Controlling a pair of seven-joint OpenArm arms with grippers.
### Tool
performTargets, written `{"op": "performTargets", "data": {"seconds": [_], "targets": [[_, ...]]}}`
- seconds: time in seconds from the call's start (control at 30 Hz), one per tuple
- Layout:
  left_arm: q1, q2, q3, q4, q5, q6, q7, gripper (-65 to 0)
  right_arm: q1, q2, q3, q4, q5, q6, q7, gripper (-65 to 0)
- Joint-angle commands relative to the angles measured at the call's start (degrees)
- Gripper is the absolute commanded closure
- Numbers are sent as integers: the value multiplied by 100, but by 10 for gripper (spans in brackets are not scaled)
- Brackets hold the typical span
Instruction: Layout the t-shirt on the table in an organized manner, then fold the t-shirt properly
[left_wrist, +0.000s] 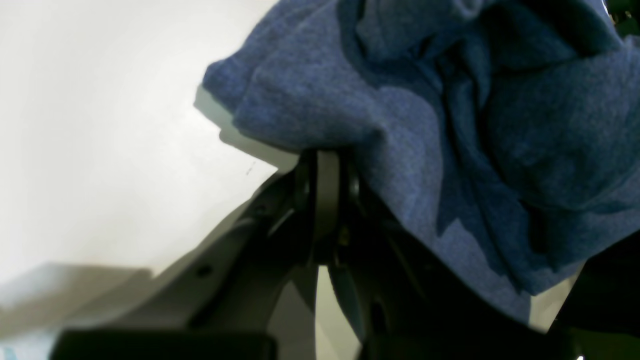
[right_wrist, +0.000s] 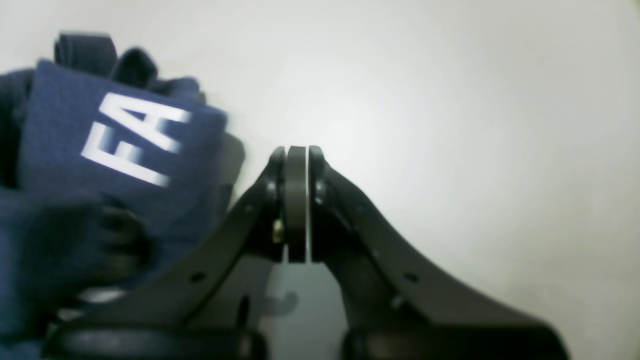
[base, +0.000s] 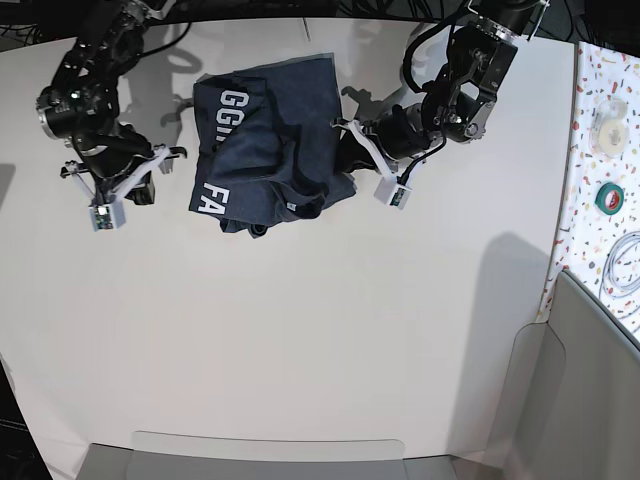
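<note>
The navy t-shirt (base: 262, 135) lies crumpled on the white table (base: 300, 330) at the back, with white letters showing on its left part. My left gripper (base: 348, 135) is at the shirt's right edge. In the left wrist view its jaws (left_wrist: 327, 152) are shut, and the blue fabric (left_wrist: 410, 100) bulges out over their tips, raised off the table (left_wrist: 100, 125). My right gripper (base: 176, 153) stands just left of the shirt, apart from it. It is shut (right_wrist: 297, 150) and holds nothing; the lettered fabric (right_wrist: 125, 150) lies to its right on the table (right_wrist: 450, 100).
A speckled strip (base: 600, 120) runs along the right edge, with a green tape roll (base: 608, 195) and a white cable (base: 625, 260) on it. Grey panels (base: 590, 380) stand at the front right corner and along the front edge.
</note>
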Motion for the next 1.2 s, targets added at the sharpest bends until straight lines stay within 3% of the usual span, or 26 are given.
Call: {"op": "performTargets", "data": {"seconds": [0.0, 0.13, 0.3, 0.57, 0.67, 0.87, 0.97, 1.17], "targets": [[263, -150, 96, -483, 1153, 837, 1364, -21, 62, -14, -124, 109, -69, 33, 252, 0], [263, -141, 96, -483, 1153, 837, 1364, -21, 36, -40, -880, 109, -368, 15, 674, 0], [263, -159, 96, -483, 1153, 837, 1364, -21, 1, -67, -1592, 83, -526, 6, 683, 0], [263, -150, 96, -483, 1153, 837, 1364, -21, -87, -75, -1680, 118, -755, -11, 709, 0], [263, -150, 96, -483, 1153, 837, 1364, -21, -219, -84, -1461, 162, -719, -416, 780, 0], [263, -150, 96, -483, 1153, 837, 1364, -21, -755, -84, -1162, 188, -719, -1383, 2160, 0], [263, -159, 96, -483, 1153, 837, 1364, -21, -834, -84, -1179, 144, -746, -1822, 2388, 0], [263, -159, 96, -483, 1153, 837, 1364, -21, -606, -84, -1223, -295, -746, -2033, 2397, 0]]}}
